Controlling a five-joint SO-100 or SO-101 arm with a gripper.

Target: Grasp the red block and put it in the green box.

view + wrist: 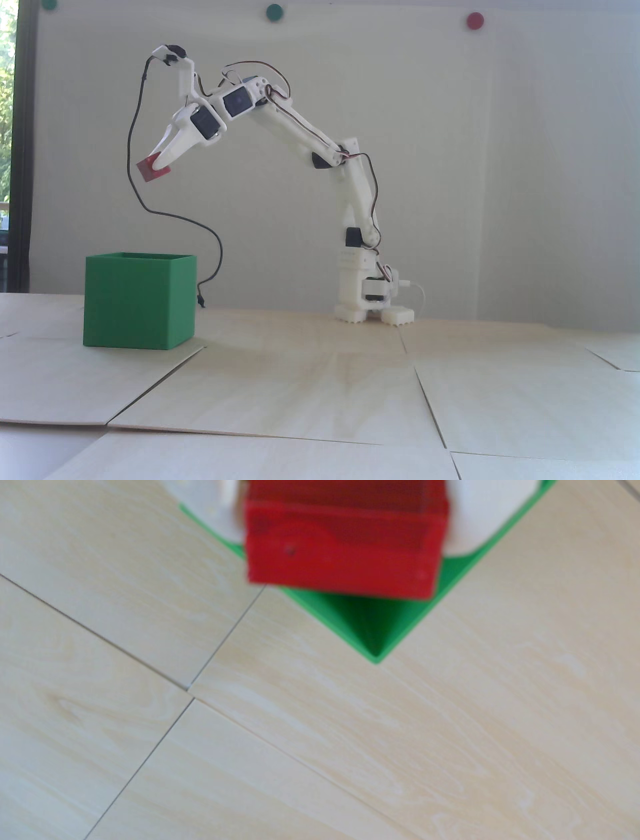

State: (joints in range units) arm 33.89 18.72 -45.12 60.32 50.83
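In the fixed view my white gripper (159, 167) hangs high in the air, shut on the red block (150, 170), well above the green box (135, 305) that stands open-topped on the table at the left. In the wrist view the red block (343, 545) fills the top centre, pressed between my two white fingertips (485, 514). My gripper (344, 518) is over the green box (377, 625), whose near corner and inner walls show below the block.
The table is covered with pale wooden panels (320, 380) with thin seams. A black cable (165, 215) loops from the wrist down behind the box. The arm's base (372, 300) stands at the middle back. Round coloured dots (474, 20) sit on the wall.
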